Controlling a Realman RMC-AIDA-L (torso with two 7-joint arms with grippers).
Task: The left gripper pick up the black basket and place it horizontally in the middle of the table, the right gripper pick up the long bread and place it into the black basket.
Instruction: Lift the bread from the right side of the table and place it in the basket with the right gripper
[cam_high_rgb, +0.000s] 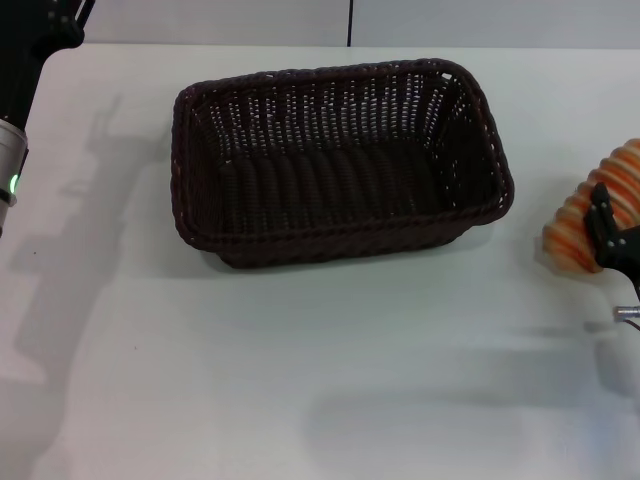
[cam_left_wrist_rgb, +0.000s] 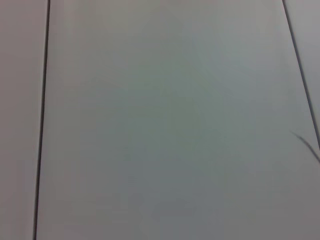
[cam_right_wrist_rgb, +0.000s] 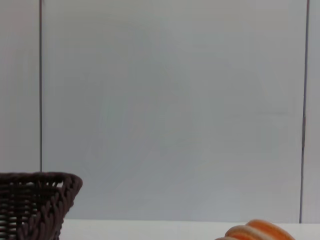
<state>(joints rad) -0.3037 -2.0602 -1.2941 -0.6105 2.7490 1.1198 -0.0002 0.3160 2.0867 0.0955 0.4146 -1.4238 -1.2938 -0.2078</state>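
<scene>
The black basket (cam_high_rgb: 340, 160) sits lengthwise across the middle of the white counter (cam_high_rgb: 300, 380), empty. The long bread (cam_high_rgb: 590, 215) lies at the counter's right edge, where the right pincer (cam_high_rgb: 615, 240) is closing on it. The left arm (cam_high_rgb: 12, 150) is parked far left, its pincer out of sight.

you have the black basket (cam_high_rgb: 340, 165) sitting upright and empty on the white table (cam_high_rgb: 300, 380), long side across, dark woven wicker with sloping openwork walls and rounded corners. the long bread (cam_high_rgb: 590, 215), tan with orange-brown crosswise ridges, lies well to the basket's right at the table edge, right against the right gripper (cam_high_rgb: 612, 238), whose black fingers overlap its near end.
</scene>
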